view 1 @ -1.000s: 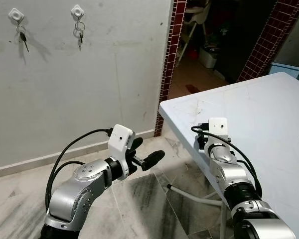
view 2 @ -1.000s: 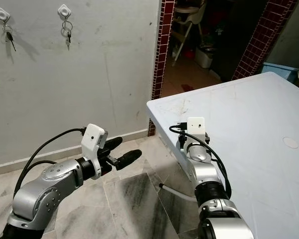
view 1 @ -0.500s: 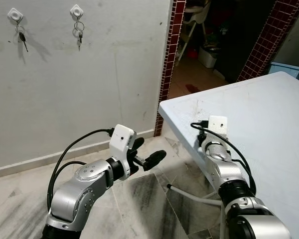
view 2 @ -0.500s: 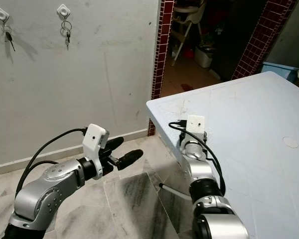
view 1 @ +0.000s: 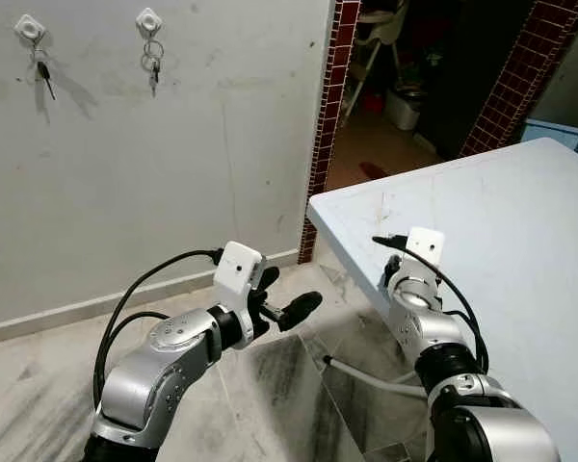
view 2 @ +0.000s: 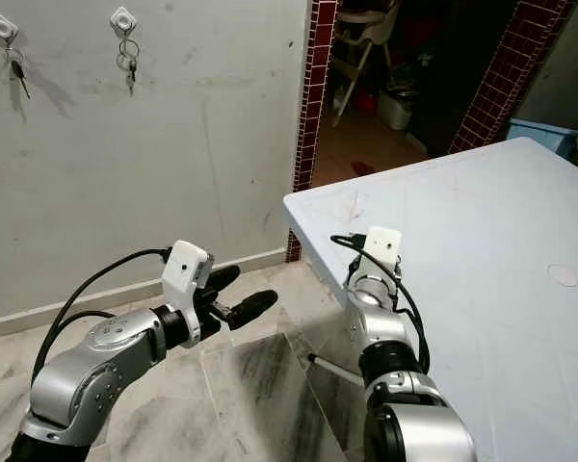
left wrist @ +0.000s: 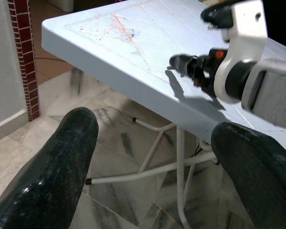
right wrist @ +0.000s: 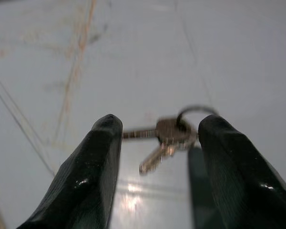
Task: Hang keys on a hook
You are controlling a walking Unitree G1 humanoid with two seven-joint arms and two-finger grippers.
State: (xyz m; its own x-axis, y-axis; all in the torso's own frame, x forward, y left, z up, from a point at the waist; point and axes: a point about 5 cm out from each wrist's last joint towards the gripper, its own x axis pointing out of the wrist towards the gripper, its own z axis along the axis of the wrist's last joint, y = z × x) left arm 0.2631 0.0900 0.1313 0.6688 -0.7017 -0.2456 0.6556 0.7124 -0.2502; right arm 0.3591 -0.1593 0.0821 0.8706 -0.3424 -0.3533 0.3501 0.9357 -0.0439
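Note:
A small bunch of keys [right wrist: 169,136] on a ring lies flat on the white table [view 1: 501,212] near its left corner. My right gripper [right wrist: 159,123] is open just above the tabletop, one black finger on each side of the keys, not touching them. Its white wrist camera [view 1: 424,245] hides the fingers from the head. On the grey wall to the upper left are two white hooks [view 1: 30,29] [view 1: 149,19], each with keys hanging from it. My left gripper [view 1: 291,292] is open and holds nothing, just above table height beside the table corner.
A dark doorway framed by red-tiled columns [view 1: 328,115] opens right of the wall. A blue bin [view 1: 568,135] stands behind the table. White table legs [left wrist: 178,157] cross over the marble floor under the table edge.
My right wrist has rolled a little to the right and edged forward over the table. The left arm has hardly moved.

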